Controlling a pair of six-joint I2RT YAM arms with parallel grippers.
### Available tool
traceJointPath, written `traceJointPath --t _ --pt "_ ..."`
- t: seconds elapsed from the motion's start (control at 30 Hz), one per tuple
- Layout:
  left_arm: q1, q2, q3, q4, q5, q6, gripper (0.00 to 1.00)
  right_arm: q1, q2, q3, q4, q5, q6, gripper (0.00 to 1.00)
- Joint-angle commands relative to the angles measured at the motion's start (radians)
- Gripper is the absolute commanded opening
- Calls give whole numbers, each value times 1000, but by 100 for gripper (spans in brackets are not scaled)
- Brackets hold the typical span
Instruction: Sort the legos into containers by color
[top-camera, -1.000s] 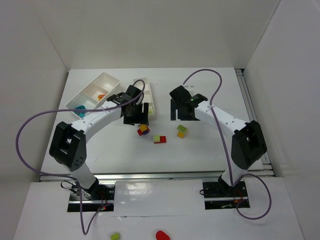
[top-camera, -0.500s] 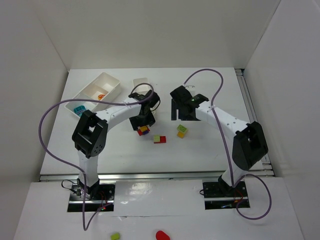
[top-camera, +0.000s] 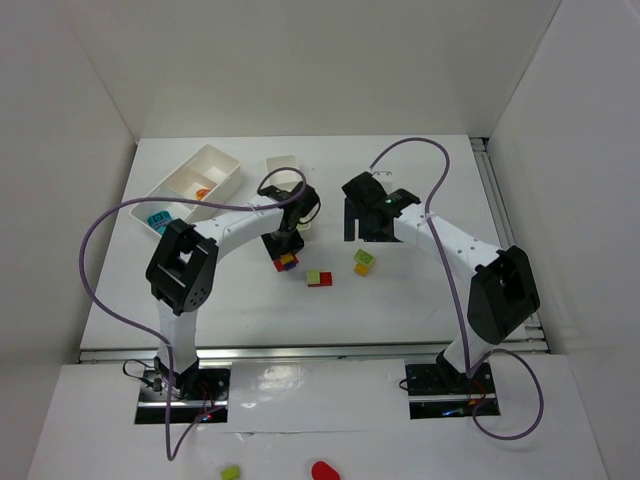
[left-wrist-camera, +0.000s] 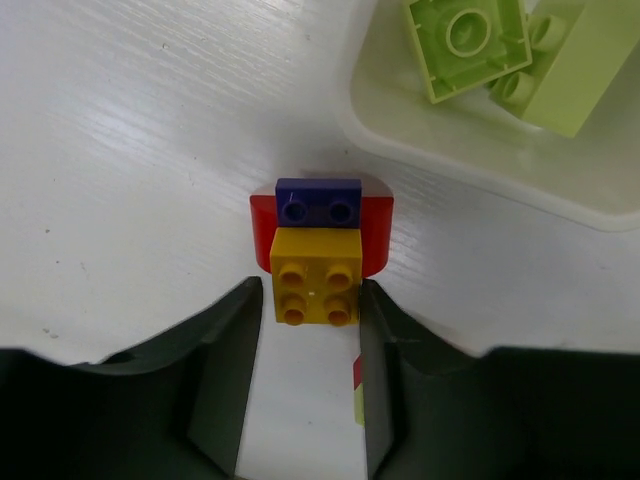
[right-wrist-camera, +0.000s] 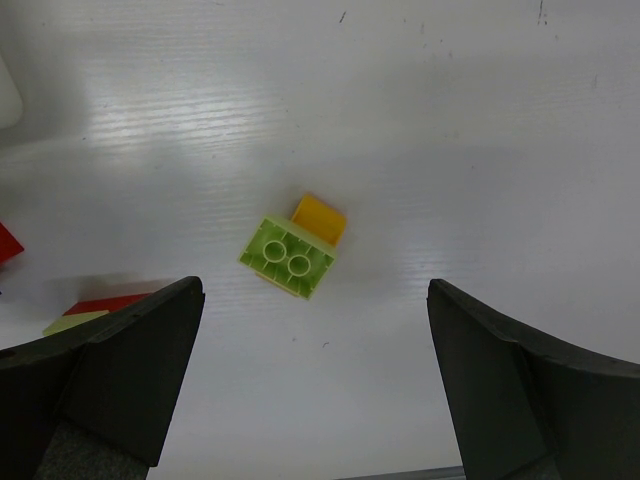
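Straddling the studded yellow-purple-red clump (left-wrist-camera: 318, 240), left claw (left-wrist-camera: 311, 300) gapes (right claw (right-wrist-camera: 313, 300) also spread wide).

Noted a clump (left-wrist-camera: 316, 255) of yellow over dark purple over red. Recorded lime green bricks (left-wrist-camera: 465, 40) in a white tray (left-wrist-camera: 420, 150). Logged a lime green brick (right-wrist-camera: 289, 257) on a yellow-orange brick (right-wrist-camera: 322, 216). Found the table (right-wrist-camera: 450, 120) white, faintly streaked.

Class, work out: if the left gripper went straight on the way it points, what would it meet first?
Probably the yellow brick atop the clump, lying between the open fingers of the left gripper; depth unclear.
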Motion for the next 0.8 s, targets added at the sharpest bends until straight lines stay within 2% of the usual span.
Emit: traceJointPath --t 0.0,0.13,0.17,0.27,0.4,0.43,0.5,0.53,0.6,0.63,0.77 --pt "7 14 30 -10 -9 19 46 -5 -44 4 -17 26 6 100" --pt "7 -18 30 -10 3 56 32 -5 -44 4 -8 17 6 100" --pt "19 -51 30 -10 15 70 25 -5 -44 14 -8 17 -6 100" --pt "41 -139 -5 18 78 158 21 -5 -44 35 -8 -11 -26 100" --pt "76 -335 -111 196 268 427 11 -5 -74 35 66 -129 -66 100" --pt "88 -393 -137 225 377 517 4 -5 -97 26 84 -202 -75 100" --pt "119 -427 -147 262 477 570 0 -15 -127 3 176 -313 -101 100" --pt "147 -440 -159 294 567 612 0 -15 -159 -6 211 -418 -115 100" --pt "168 -453 -185 324 638 640 0 -26 -186 -34 312 -518 -126 100" --pt "199 -453 -196 365 755 662 0 -26 -199 -34 334 -604 -135 100" --pt "257 -463 -281 518 982 662 0 -35 -199 -23 363 -741 -135 99"
